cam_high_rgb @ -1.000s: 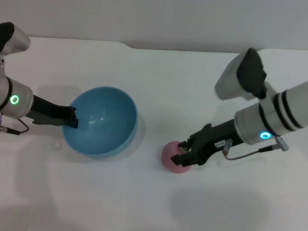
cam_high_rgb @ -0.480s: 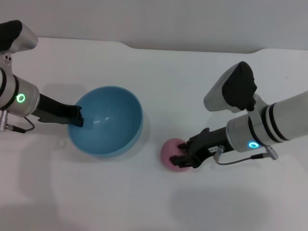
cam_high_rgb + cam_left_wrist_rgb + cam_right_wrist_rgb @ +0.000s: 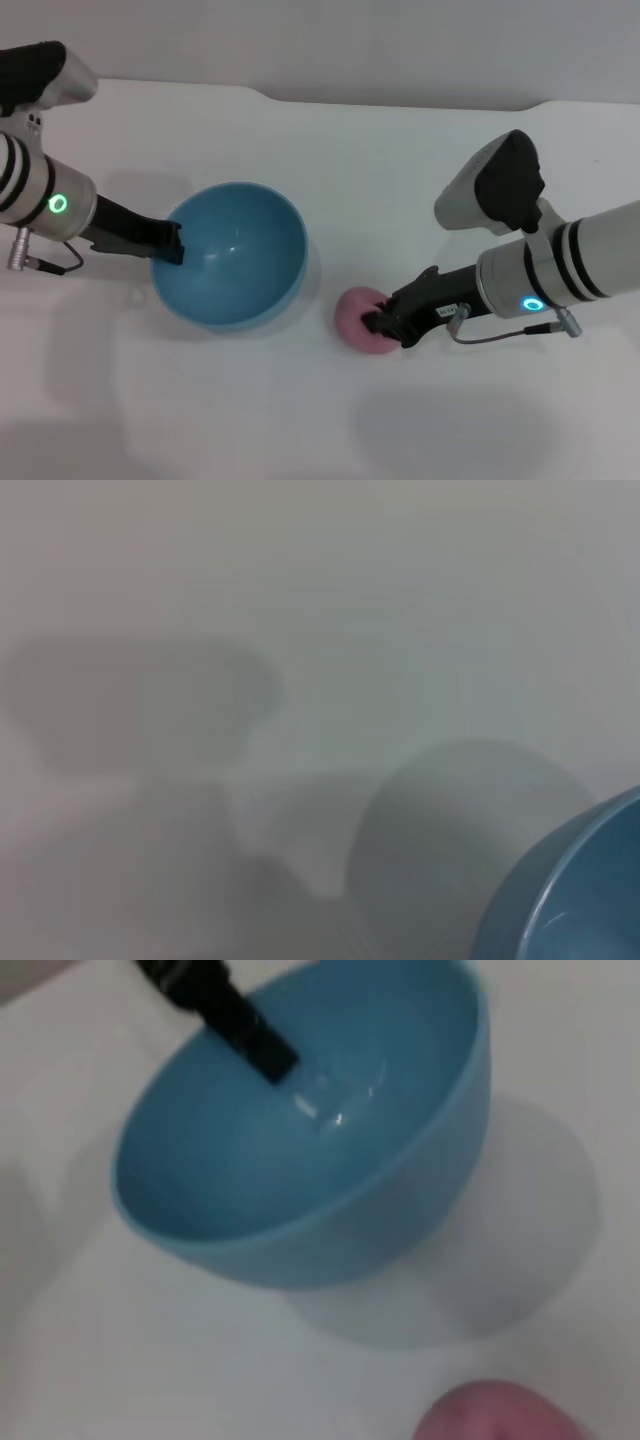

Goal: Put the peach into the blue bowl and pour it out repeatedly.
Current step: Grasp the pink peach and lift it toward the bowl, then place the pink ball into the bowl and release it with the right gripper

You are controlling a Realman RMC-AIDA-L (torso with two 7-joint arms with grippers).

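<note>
Peach (image 3: 358, 318) sits on the white bench (image 3: 400, 160), lower centre of the head view, just right of the blue bowl (image 3: 232, 254) with a gap between them. Right gripper (image 3: 384, 324) is at the peach's right side, fingers clamped on it. Right wrist view shows only the top of the peach (image 3: 505, 1412) at the lower right edge, bowl (image 3: 310, 1125) across the upper frame. Bowl is at centre left, tilted with its opening facing up. Left gripper (image 3: 168, 243) has its fingers pinched on the bowl's left rim; a black finger (image 3: 222, 1012) reaches inside. Left wrist view catches just a bowl edge (image 3: 570, 900) at lower right.
</note>
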